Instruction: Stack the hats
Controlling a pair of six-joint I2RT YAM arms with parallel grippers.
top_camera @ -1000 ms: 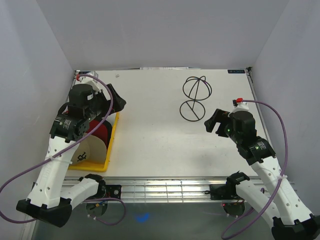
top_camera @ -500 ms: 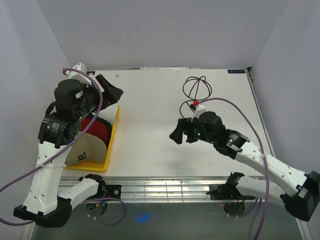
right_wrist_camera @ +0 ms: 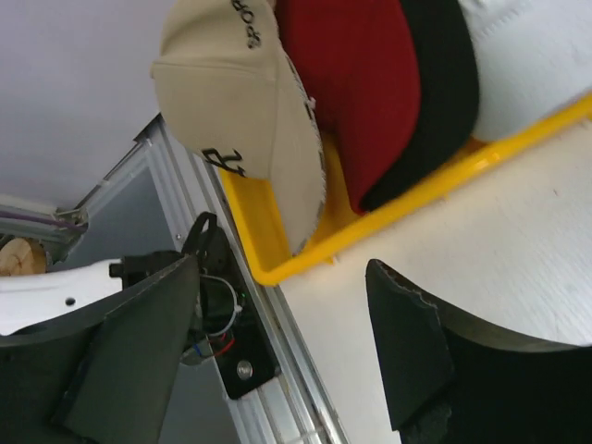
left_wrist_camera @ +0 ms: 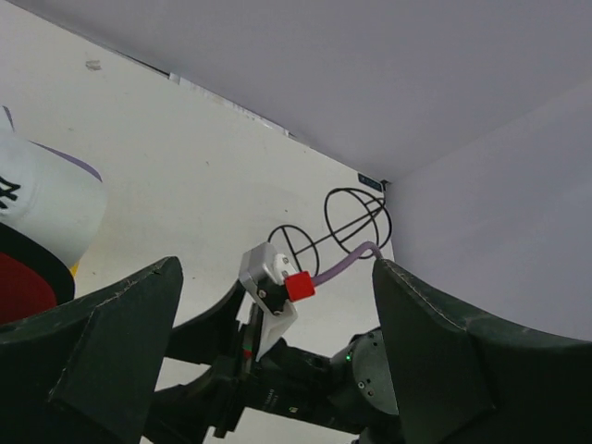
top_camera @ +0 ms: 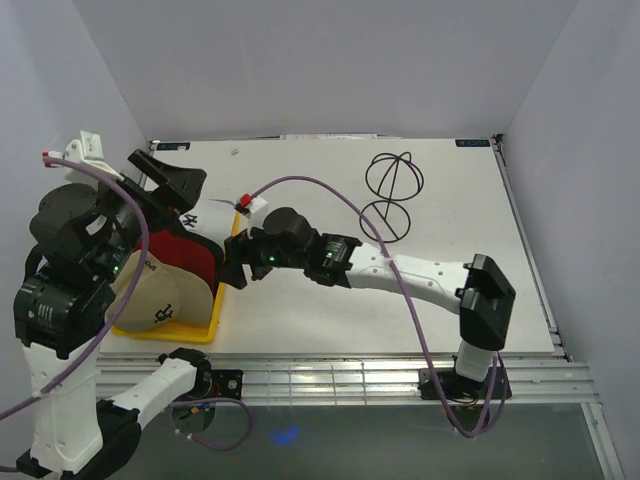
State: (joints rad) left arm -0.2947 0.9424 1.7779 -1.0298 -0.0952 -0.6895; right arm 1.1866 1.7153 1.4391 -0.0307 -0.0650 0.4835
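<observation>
The hats lie overlapped in a yellow bin (top_camera: 218,300) at the left. A beige cap (top_camera: 160,295) with black lettering is nearest, then a red cap (top_camera: 197,262), a black one and a white cap (top_camera: 205,218) with a black NY. In the right wrist view the beige cap (right_wrist_camera: 231,102), red cap (right_wrist_camera: 347,83), black cap (right_wrist_camera: 435,83) and white cap (right_wrist_camera: 536,55) sit above the bin rim (right_wrist_camera: 407,208). My right gripper (top_camera: 232,266) hovers open at the bin's right wall, holding nothing. My left gripper (top_camera: 170,190) is raised above the bin, open and empty.
A black wire stand (top_camera: 390,195) of loops rests on the white table at the back right. The right arm stretches across the table's middle toward the bin. Walls enclose the table on three sides, and an aluminium rail (right_wrist_camera: 277,361) runs along its near edge.
The right arm has swung from the table's right side across to the bin. The left arm has lifted up and back off the bin, uncovering the caps.
</observation>
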